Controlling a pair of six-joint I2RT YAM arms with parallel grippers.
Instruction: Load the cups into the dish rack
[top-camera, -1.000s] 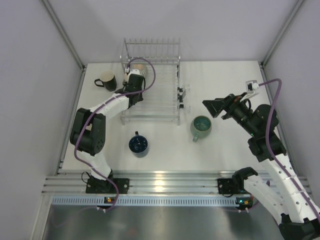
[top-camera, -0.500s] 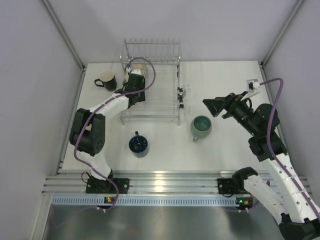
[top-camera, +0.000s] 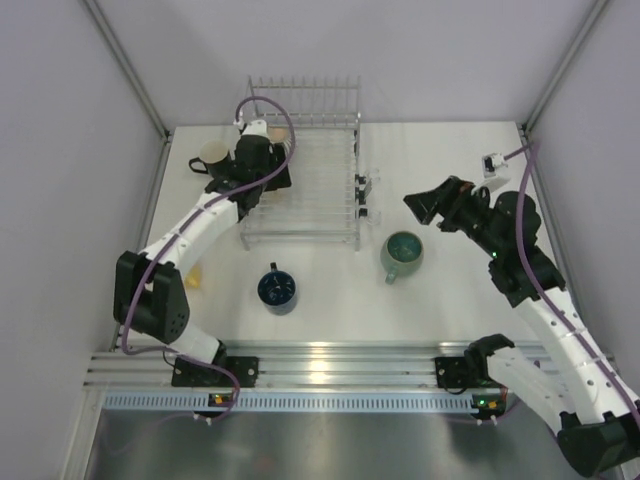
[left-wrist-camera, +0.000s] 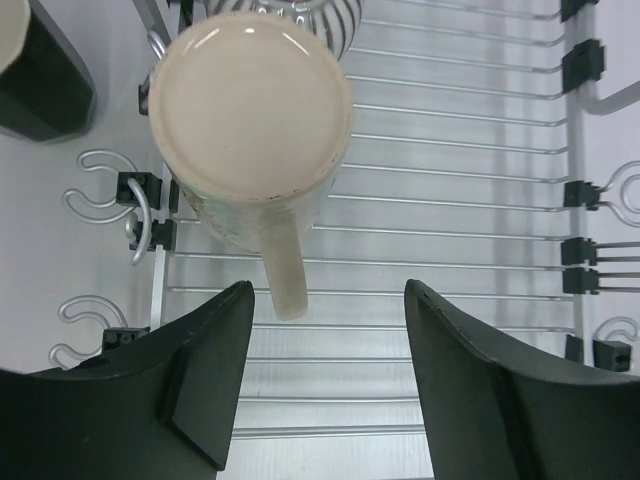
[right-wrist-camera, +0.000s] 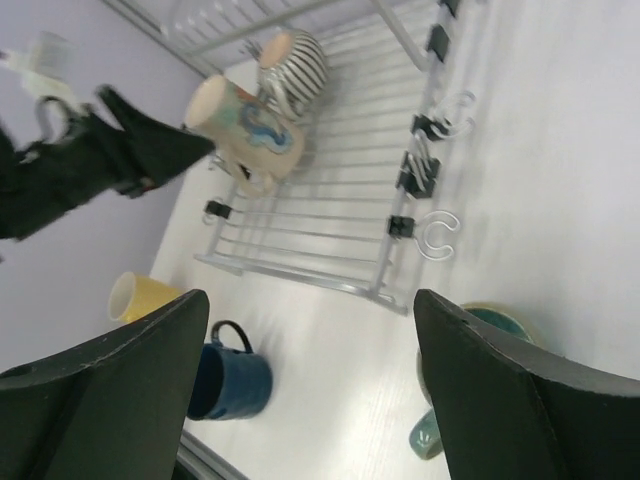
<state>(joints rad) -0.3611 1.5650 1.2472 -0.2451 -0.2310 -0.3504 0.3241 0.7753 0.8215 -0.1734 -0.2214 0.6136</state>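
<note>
Black left gripper (left-wrist-camera: 328, 300), jaws spread, facing cream mug (left-wrist-camera: 250, 110).

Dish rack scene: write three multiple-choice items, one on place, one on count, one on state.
1. Where is the teal mug? A in the dish rack; B on the table beside it; C on its prongs.
2. How many cups are in the rack? A two; B none; C four.
3. Above the cream mug, the left gripper is: A shut on its handle; B shut, empty; C open, touching nothing.
B: it sits on the table off the rack's corner. A: only the cream mug and striped cup are inside. C: its jaws stand apart.
</note>
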